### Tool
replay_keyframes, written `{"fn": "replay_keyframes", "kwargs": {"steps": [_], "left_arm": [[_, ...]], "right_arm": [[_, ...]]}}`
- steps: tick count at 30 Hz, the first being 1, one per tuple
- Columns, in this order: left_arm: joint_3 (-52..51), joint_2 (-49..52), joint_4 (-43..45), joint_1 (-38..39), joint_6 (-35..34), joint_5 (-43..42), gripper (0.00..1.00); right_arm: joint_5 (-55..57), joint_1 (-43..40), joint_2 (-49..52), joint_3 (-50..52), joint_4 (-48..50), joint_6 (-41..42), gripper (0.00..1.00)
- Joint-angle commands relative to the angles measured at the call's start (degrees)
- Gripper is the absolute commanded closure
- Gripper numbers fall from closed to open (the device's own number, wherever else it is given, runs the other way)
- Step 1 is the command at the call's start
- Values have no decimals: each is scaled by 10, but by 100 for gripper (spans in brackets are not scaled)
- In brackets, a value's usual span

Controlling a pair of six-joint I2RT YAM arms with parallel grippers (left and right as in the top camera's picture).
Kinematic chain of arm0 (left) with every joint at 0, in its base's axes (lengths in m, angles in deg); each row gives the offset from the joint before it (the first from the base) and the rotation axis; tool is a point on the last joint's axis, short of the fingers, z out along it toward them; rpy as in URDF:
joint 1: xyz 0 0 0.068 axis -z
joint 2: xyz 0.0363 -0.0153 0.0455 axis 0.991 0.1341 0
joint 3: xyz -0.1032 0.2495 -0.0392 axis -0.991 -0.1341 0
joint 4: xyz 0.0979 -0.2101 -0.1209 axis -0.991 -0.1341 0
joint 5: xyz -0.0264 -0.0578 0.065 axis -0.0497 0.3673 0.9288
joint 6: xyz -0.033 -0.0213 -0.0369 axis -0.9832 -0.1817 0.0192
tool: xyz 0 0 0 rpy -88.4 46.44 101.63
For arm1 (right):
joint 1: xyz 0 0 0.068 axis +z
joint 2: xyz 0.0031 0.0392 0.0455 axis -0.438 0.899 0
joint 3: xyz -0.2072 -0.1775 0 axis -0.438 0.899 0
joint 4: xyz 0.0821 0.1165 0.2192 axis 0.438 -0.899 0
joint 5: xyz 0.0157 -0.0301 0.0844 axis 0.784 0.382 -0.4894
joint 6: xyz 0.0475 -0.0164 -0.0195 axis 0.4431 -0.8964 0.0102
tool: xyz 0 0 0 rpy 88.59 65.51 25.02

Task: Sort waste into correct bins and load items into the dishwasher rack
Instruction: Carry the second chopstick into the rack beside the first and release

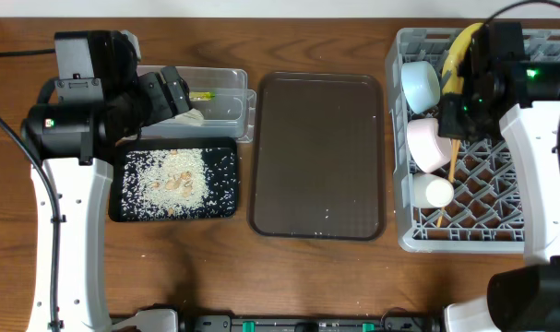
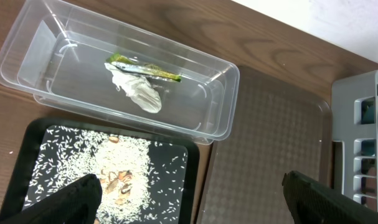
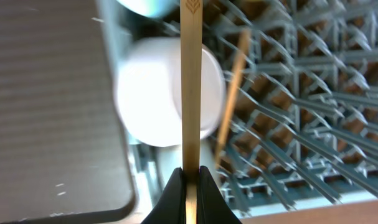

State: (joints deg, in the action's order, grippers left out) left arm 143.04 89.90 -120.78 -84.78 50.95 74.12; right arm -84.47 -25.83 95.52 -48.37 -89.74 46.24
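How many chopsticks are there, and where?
2. One chopstick is pinched in the right tool over the dishwasher rack. The second chopstick lies slanted in that rack beside the white bowl. The arm hides part of the rack.

Open room above brown tray (image 1: 316, 157); bowls (image 1: 429, 143) along rack (image 1: 464, 243)'s left wall.

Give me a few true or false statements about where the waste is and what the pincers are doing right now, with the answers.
1. The rice lies on the black tray. True.
2. The wrapper lies on the black tray. False: it is in the clear tub, against the napkin.
3. The right pincer is shut on a chopstick. True.
4. The left pincer grips the napkin. False: it is open, holding nothing.
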Motion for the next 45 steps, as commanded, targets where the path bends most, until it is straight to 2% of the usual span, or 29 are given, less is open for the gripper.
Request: {"fn": "replay_keyframes", "kwargs": {"steps": [1, 7, 13, 15, 17, 18, 22, 28, 31, 36, 38, 39, 41, 42, 45], "left_arm": [[7, 2, -1, -2, 5, 5, 4], [7, 2, -1, -2, 5, 5, 4], [7, 2, -1, -2, 5, 5, 4], [7, 2, -1, -2, 5, 5, 4], [7, 2, -1, -2, 5, 5, 4], [7, 2, -1, -2, 5, 5, 4], [7, 2, -1, -2, 5, 5, 4], [7, 2, -1, -2, 5, 5, 4], [7, 2, -1, -2, 5, 5, 4], [7, 2, -1, -2, 5, 5, 4], [7, 2, -1, -2, 5, 5, 4], [7, 2, -1, -2, 5, 5, 4], [7, 2, -1, -2, 5, 5, 4], [7, 2, -1, -2, 5, 5, 4], [7, 2, -1, -2, 5, 5, 4]], "right_arm": [[38, -28, 6, 42, 10, -6, 99], [37, -73, 7, 103, 43, -54, 99], [37, -101, 7, 114, 54, -93, 96], [37, -105, 7, 114, 56, -103, 88], [37, -108, 7, 114, 56, -105, 73], [37, -109, 7, 114, 57, -105, 62], [37, -116, 7, 114, 60, -98, 49], [24, -125, 7, 114, 67, -92, 47], [1, -125, 6, 113, 71, -92, 50], [-96, -121, -21, 90, 70, -113, 51], [-129, -115, -51, 71, 71, -126, 44], [-136, -113, -66, 61, 70, -131, 35], [-140, -109, -111, 34, 63, -131, 3], [-140, -108, -130, 25, 59, -131, 1], [-139, -108, -202, 12, 50, -131, 1]]}}
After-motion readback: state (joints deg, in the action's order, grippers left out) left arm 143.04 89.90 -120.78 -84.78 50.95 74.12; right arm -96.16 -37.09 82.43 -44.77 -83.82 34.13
